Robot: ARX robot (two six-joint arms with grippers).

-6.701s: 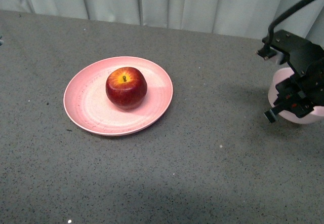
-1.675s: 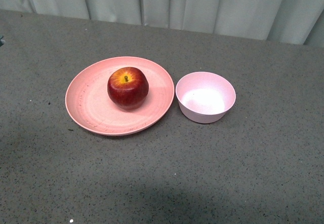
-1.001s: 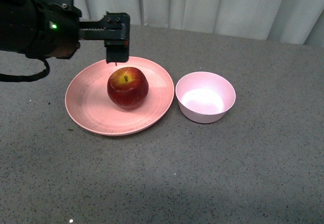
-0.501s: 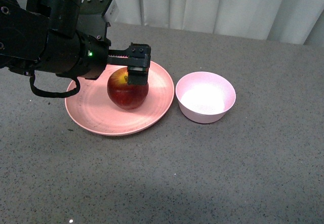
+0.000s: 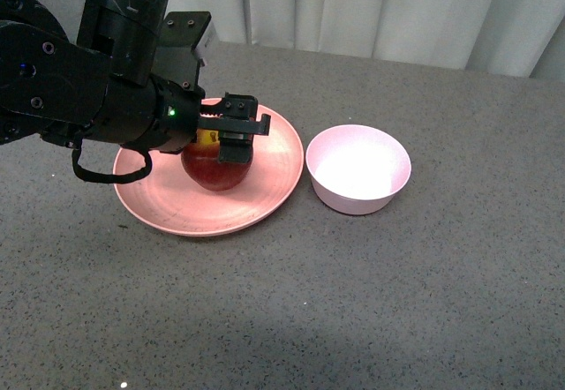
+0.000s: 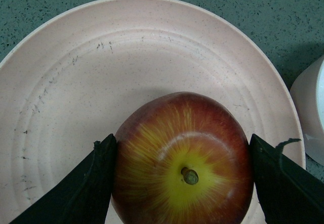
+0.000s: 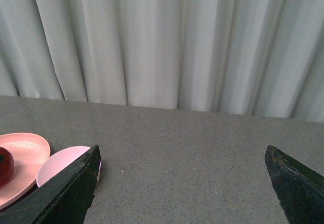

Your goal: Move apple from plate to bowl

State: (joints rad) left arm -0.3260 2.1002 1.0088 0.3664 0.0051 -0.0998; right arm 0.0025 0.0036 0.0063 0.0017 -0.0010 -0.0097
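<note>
The left gripper (image 5: 225, 140) has dropped over the apple (image 6: 182, 158), jaws now pinching its flanks. The apple still sits mid-plate (image 5: 265, 187), seemingly ready to lift toward the bowl (image 5: 357, 174). The right gripper's (image 7: 182, 183) jaws are spread.

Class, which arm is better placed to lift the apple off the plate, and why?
Left. The left tool straddles the apple on the plate, fingers against both sides; the right tool faces the curtain, away from it.
</note>
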